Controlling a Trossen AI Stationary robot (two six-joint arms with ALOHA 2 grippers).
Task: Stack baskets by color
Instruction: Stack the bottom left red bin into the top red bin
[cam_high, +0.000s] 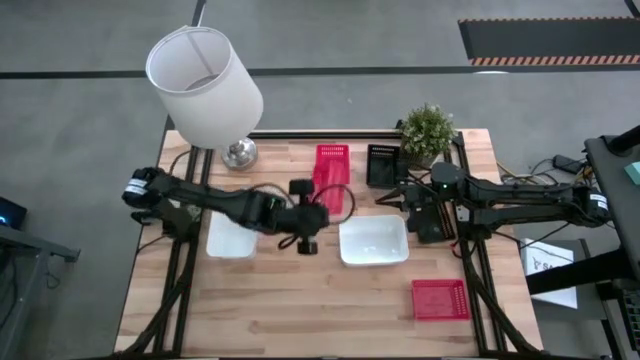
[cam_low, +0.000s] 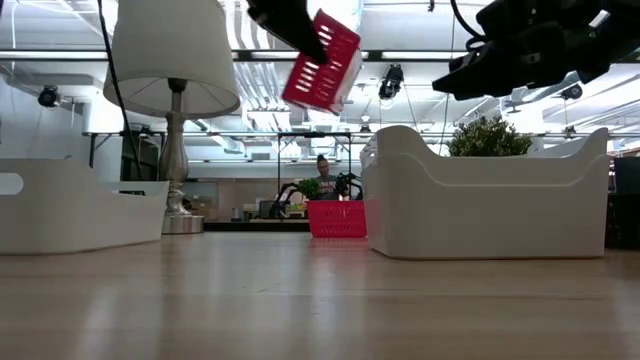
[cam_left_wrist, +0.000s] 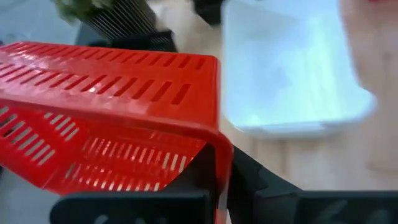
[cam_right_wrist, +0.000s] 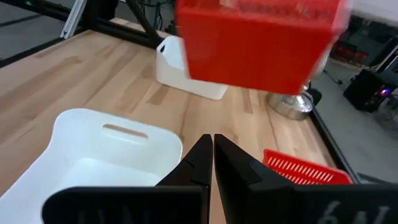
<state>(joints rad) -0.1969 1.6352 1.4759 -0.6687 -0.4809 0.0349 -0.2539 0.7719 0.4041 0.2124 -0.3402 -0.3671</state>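
Note:
My left gripper (cam_high: 318, 208) is over the table's middle, shut on a red basket (cam_low: 322, 62) that it holds high and tilted. A second red basket (cam_high: 332, 160) rests on its bottom at the far middle, beside a black basket (cam_high: 383, 165). A third red one (cam_high: 440, 298) lies near the right front. One white basket (cam_high: 373, 240) stands in the middle and another (cam_high: 230, 238) to its left. My right gripper (cam_right_wrist: 209, 146) is shut on nothing, just behind the middle white basket (cam_right_wrist: 106, 155). My left gripper pinches the red basket's wall at its rim, close to a corner (cam_left_wrist: 219, 146), with one finger (cam_left_wrist: 199, 183) on each face of the wall. The basket is lifted clear of the table and hangs tilted (cam_low: 322, 62).
A lamp with a white shade (cam_high: 205, 85) stands at the far left, its metal foot (cam_high: 238, 152) on the table. A potted plant (cam_high: 428, 128) is at the far right behind the black basket. Bare wood lies along the near edge (cam_high: 300, 320).

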